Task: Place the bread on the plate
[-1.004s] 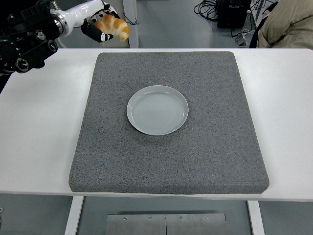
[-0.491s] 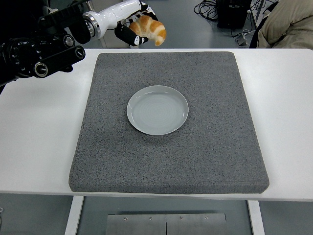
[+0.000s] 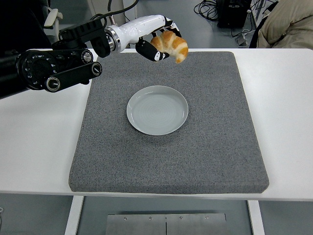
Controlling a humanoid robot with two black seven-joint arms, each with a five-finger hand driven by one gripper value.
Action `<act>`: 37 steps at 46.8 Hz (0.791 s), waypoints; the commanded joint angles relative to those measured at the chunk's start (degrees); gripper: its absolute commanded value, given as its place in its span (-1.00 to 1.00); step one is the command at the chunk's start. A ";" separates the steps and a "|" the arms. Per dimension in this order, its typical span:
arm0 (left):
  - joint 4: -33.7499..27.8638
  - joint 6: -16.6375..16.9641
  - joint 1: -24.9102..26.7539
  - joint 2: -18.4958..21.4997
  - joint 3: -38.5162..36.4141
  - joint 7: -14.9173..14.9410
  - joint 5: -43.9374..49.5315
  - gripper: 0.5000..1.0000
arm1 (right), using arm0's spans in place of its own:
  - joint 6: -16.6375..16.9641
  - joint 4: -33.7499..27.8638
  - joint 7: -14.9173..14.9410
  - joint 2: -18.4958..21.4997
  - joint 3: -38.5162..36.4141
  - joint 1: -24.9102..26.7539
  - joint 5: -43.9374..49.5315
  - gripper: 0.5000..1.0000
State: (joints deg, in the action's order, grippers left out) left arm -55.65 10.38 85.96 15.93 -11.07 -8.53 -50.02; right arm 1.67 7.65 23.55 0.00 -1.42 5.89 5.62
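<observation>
Left hand (image 3: 157, 43), white-shelled with black fingers (image 3: 146, 50), curled round a golden-brown crescent bread roll (image 3: 170, 45) and pinching it from the left. Carried rightward and nearer the round pale grey-blue plate (image 3: 157, 110) than half a second ago; a second ago, well off to the plate's far left, beyond the mat corner. Now held in the air over the far edge of the speckled dark grey foam mat (image 3: 215, 147), beyond the plate and slightly right of its centre. Plate bare, centred on the mat, on the white tabletop (image 3: 34, 147). Transport mostly done, by the look of it: a short travel toward the plate and a descent before release. Right arm out of view. Beige-clad person (image 3: 288, 24) far right of the plate.
</observation>
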 commanded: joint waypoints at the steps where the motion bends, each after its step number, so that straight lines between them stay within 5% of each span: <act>1: 0.01 0.08 -0.96 -0.11 -0.10 0.00 -0.16 -0.98 | 0.00 0.00 0.00 0.00 -0.07 0.00 0.00 1.00; 37: 0.10 5.61 -11.16 -0.72 -0.54 -0.26 -4.38 -0.92 | 0.00 0.00 0.00 0.00 0.02 0.00 0.00 1.00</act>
State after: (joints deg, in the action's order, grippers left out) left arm -55.53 15.75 75.26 15.59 -11.61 -8.88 -54.38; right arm 1.67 7.65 23.55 0.00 -1.42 5.89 5.62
